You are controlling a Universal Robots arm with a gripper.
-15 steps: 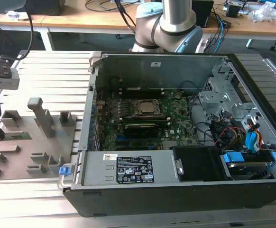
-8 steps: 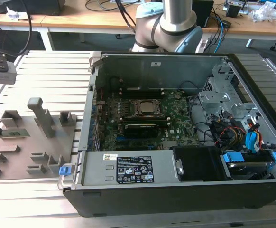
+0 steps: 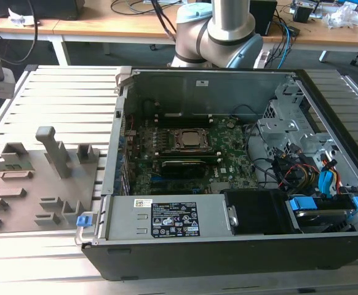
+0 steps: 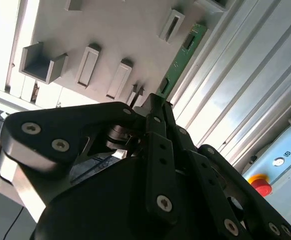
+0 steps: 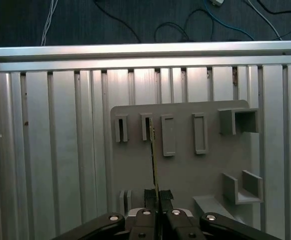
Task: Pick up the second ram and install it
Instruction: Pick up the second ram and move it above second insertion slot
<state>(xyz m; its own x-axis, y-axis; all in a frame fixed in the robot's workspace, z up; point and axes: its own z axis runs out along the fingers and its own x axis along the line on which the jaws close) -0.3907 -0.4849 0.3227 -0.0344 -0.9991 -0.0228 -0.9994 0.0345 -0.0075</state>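
Cut-off lettering on pale housing (image 4: 284, 136)

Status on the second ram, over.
Claw shut on second ram. Ram on edge in grey holder tray, outside computer case. Nothing in the way.

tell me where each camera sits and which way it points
Exterior view: off the arm, above the table, looking down into the open computer case; the arm's base shows behind it.
First wrist view: on the wrist, looking along the pincer at the grey holder plate and green memory stick.
Second wrist view: on the wrist, looking past the pincer at the same plate and stick.
Shared: both wrist views show the pincer closed on the stick.
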